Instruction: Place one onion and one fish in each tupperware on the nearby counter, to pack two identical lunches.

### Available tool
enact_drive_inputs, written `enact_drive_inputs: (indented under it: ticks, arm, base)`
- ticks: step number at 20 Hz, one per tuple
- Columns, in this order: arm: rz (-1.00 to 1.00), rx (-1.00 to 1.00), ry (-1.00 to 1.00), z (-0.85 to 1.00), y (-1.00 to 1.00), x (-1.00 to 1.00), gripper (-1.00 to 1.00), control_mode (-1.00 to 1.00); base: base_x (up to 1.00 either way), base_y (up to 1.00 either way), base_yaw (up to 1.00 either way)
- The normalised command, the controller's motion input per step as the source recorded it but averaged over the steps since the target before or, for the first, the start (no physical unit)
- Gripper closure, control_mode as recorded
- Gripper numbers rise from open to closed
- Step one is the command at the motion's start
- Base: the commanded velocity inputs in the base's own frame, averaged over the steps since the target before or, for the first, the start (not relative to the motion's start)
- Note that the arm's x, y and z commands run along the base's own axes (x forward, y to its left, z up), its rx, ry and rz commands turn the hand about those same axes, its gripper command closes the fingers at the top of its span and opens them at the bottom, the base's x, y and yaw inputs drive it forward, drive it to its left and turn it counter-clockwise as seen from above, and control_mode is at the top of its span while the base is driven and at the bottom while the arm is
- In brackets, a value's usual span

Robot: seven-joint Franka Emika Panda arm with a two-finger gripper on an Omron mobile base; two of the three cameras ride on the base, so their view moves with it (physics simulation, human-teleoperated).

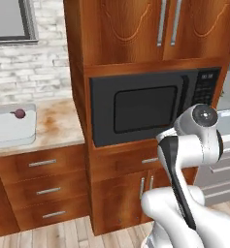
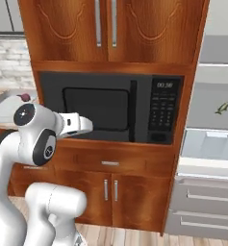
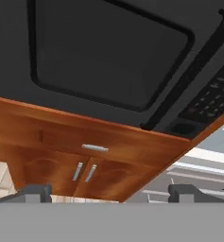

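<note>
Black built-in microwave [image 1: 153, 105] in red-brown wooden cabinet [image 1: 119, 29] straight ahead of gripper, drawer [image 3: 94, 147] just below, white brick wall [image 1: 26, 68], light plank floor [image 1: 68, 236]

microwave [image 1: 153, 106]: black, door shut, built into wooden cabinet [image 1: 121, 29] | brick wall [image 1: 19, 63] | wood floor [image 1: 68, 235]

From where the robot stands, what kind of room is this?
A kitchen, rendered rather than real: a built-in black microwave set in red-brown wooden cabinets, and a mottled stone counter over drawers.
</note>
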Motion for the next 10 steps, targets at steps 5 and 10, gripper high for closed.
enact_drive_inputs:
  ticks: [5,10]
  arm:
    - [0.00,0.00,0.00,0.00,0.00,0.00,-1.00,1.00]
    - [0.00,0.00,0.00,0.00,0.00,0.00,-1.00,1.00]
  base:
    - [0.01,-1.00,-0.12]
    - [0.00,-1.00,-0.01]
